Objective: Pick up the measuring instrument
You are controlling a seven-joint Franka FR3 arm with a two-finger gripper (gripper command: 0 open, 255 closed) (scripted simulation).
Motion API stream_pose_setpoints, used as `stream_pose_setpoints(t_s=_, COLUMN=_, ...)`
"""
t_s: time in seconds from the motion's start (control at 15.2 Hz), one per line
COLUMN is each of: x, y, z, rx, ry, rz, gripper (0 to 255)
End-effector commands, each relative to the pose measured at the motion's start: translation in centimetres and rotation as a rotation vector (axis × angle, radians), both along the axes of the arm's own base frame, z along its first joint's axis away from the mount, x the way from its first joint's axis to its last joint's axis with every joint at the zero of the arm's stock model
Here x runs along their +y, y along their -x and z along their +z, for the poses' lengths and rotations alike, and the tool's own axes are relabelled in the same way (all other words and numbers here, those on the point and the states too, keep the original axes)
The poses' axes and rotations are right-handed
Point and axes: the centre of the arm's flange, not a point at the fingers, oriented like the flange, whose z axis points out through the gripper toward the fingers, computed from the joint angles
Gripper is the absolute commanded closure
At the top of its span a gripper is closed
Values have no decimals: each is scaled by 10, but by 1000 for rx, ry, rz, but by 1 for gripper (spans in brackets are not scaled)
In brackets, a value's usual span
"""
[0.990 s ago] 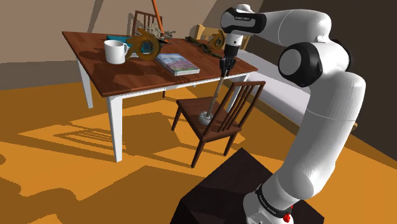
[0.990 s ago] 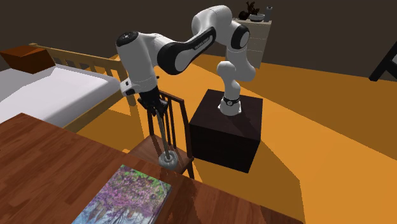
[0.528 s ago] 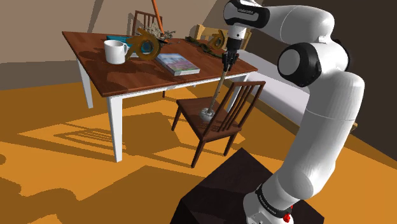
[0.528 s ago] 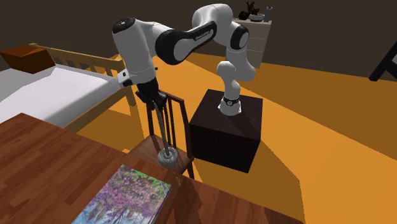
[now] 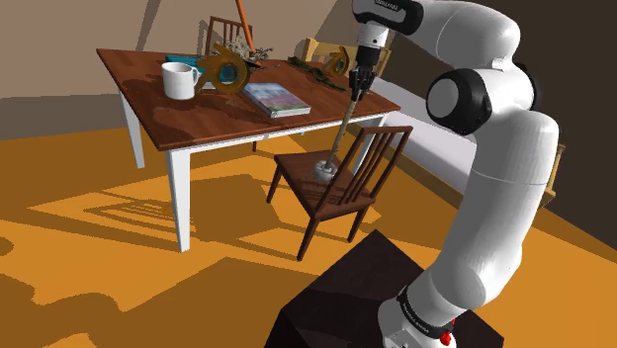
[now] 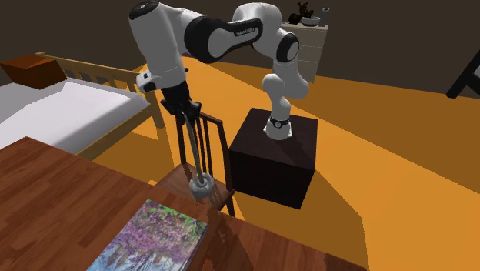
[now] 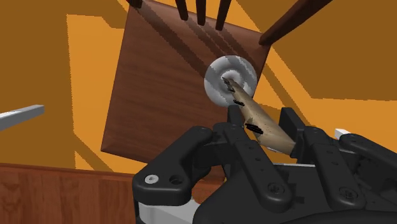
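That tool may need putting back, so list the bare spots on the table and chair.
Table: bare from the mug and book to the near edge. Chair seat: bare all round the head of the tool, which the gripper holds over it. Crowded: the table's far side, with ring-shaped pieces behind the mug.

an orange floor (image 5: 89, 287) runs through the room, crossed by brighter patches of light and long slanting shadows. a wooden table (image 5: 198, 121) with a reddish-brown top stands on white legs, and a dark wooden chair (image 5: 341, 198) with a slatted back sits just beside it. behind are a dull brown wall (image 5: 59, 30), a bed (image 6: 65, 108) with a white mattress in a pale wooden frame, and a pale dresser (image 6: 315, 42).
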Motion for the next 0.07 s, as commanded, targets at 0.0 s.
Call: stream_pose_setpoints(t_s=0.0, x=0, y=0, z=3, rx=0, ry=0, rz=0, gripper=255)
